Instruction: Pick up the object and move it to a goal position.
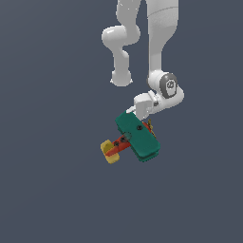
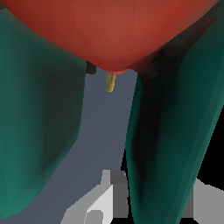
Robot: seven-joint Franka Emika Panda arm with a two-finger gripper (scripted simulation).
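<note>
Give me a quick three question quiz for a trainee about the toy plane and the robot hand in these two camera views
1. True or false: in the exterior view, the toy biplane lies well away from the hand.
2. What colour is the biplane's tail in the exterior view: A) blue, B) yellow, C) white?
3. In the wrist view, what red part fills the upper area between the teal wings?

Key:
1. False. The hand is right at the wing's edge, against the plane.
2. B, yellow.
3. The plane's red body, with the thin yellow propeller showing past it.
</note>
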